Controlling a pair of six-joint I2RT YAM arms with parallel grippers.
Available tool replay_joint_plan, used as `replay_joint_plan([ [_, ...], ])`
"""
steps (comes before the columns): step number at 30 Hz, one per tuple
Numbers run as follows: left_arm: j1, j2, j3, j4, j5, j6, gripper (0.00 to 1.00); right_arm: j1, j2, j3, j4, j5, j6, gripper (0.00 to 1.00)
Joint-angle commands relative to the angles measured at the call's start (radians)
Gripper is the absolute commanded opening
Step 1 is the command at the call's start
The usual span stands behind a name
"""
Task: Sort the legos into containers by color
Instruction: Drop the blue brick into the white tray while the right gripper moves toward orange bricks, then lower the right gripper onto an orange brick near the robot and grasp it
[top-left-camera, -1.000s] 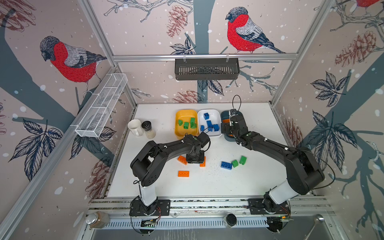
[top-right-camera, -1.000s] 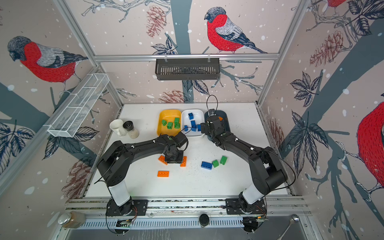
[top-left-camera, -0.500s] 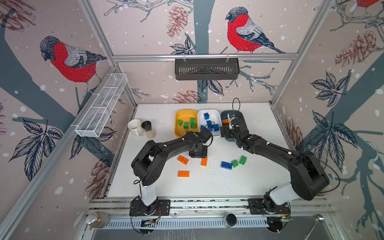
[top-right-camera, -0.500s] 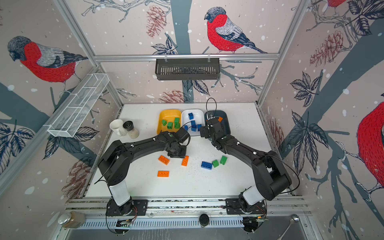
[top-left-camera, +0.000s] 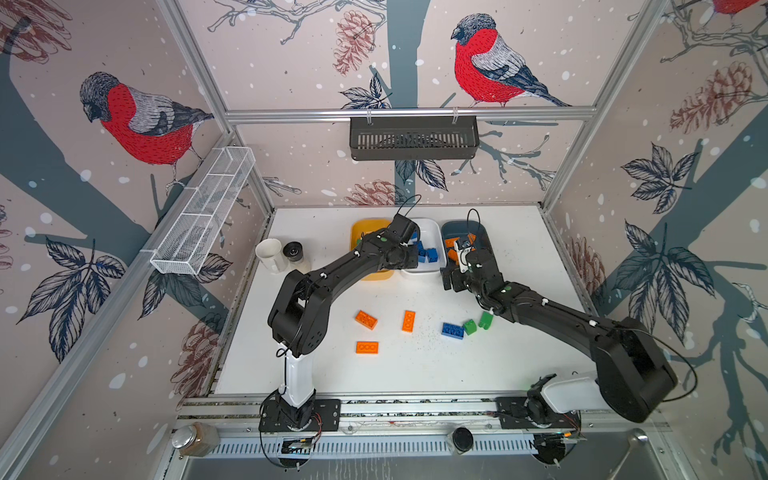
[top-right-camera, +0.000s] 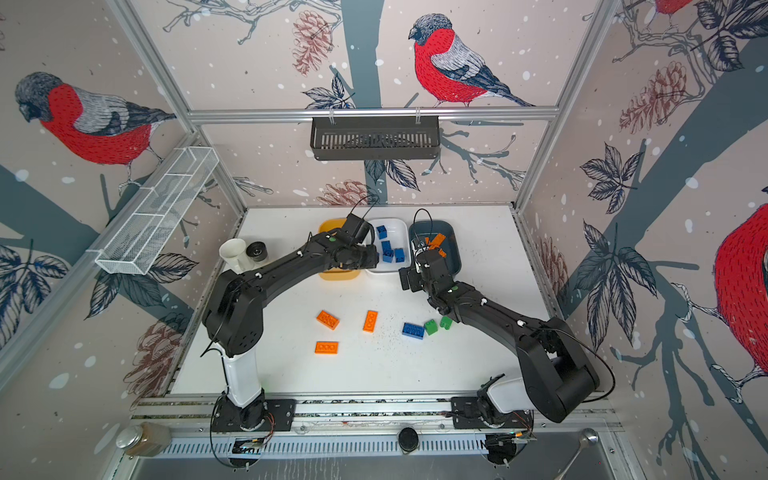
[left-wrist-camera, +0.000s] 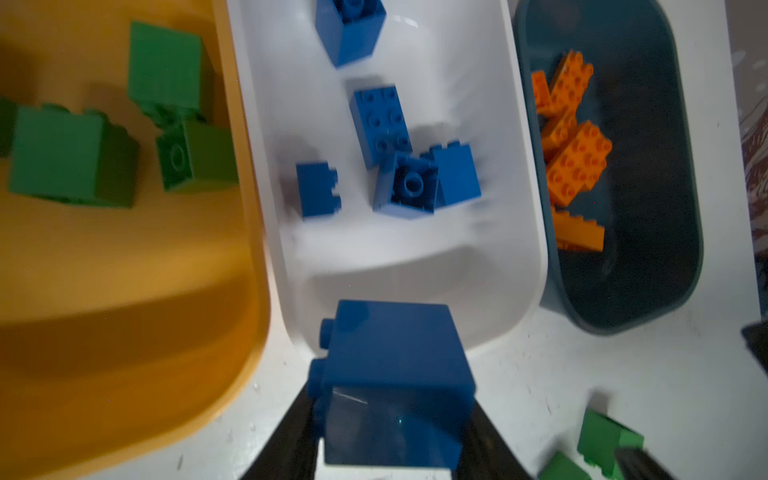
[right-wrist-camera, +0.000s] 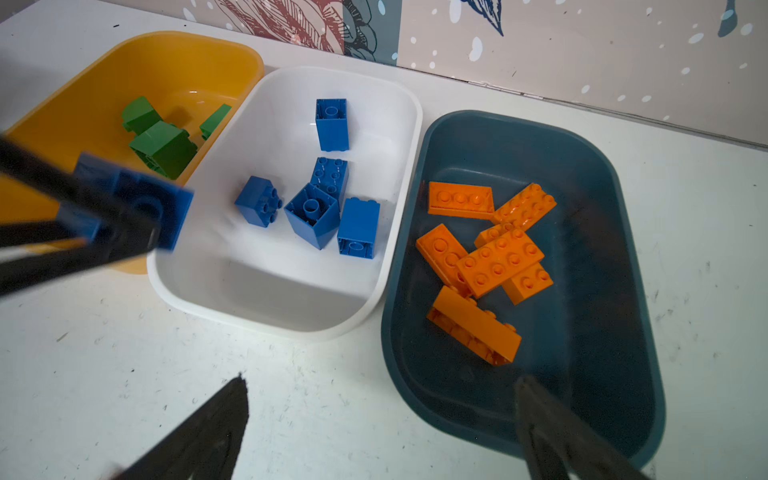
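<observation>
My left gripper (left-wrist-camera: 390, 415) is shut on a blue lego (left-wrist-camera: 395, 365), held just above the near rim of the white tub (left-wrist-camera: 528, 257). Both top views show it there (top-left-camera: 409, 259) (top-right-camera: 370, 261). The white tub holds several blue legos (right-wrist-camera: 311, 212), the yellow tub (right-wrist-camera: 178, 39) green ones (right-wrist-camera: 162, 145), the teal tub (right-wrist-camera: 582, 374) orange ones (right-wrist-camera: 498, 257). My right gripper (right-wrist-camera: 380, 379) stands open and empty over the teal tub's near rim (top-left-camera: 455, 280). Loose on the table lie three orange legos (top-left-camera: 366, 319), one blue (top-left-camera: 452, 331) and two green (top-left-camera: 470, 326).
A white mug (top-left-camera: 269, 254) and a dark jar (top-left-camera: 293, 251) stand left of the tubs. A white wire mesh basket (top-left-camera: 203, 216) hangs on the left wall and a black basket (top-left-camera: 413, 137) on the back wall.
My left gripper has risen from among the loose bricks and carried the blue lego back to the white tub. My right gripper has drawn back from over the teal tub toward the front.
</observation>
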Motion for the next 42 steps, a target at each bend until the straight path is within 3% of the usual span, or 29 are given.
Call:
replay_joint_plan([
  [1, 0.014, 0.071, 0.101, 0.040, 0.028, 0.048, 0.39, 0.007, -0.016, -0.008, -0.013, -0.008, 0.019, 1.00],
  [8, 0.030, 0.281, 0.371, -0.065, -0.121, 0.090, 0.41, 0.044, -0.049, -0.026, -0.031, -0.037, -0.030, 0.99],
  [13, 0.060, 0.396, 0.550, -0.124, -0.079, 0.122, 0.44, 0.083, -0.056, -0.034, -0.028, -0.090, -0.084, 1.00],
  [17, 0.067, 0.421, 0.613, -0.168, -0.083, 0.144, 0.57, 0.116, -0.047, -0.034, -0.034, -0.106, -0.121, 0.99],
  [21, 0.069, 0.360, 0.548, -0.135, -0.074, 0.157, 0.72, 0.142, -0.034, -0.034, -0.035, -0.133, -0.148, 1.00],
  [24, 0.071, 0.310, 0.483, -0.093, -0.058, 0.156, 0.78, 0.156, -0.020, -0.027, -0.041, -0.150, -0.168, 0.99],
  [32, 0.073, 0.201, 0.379, -0.028, -0.049, 0.147, 0.87, 0.210, 0.042, 0.006, -0.074, -0.197, -0.252, 0.99],
  [42, 0.113, 0.023, 0.167, 0.077, -0.158, 0.063, 0.97, 0.295, 0.175, 0.061, -0.123, -0.302, -0.372, 1.00],
])
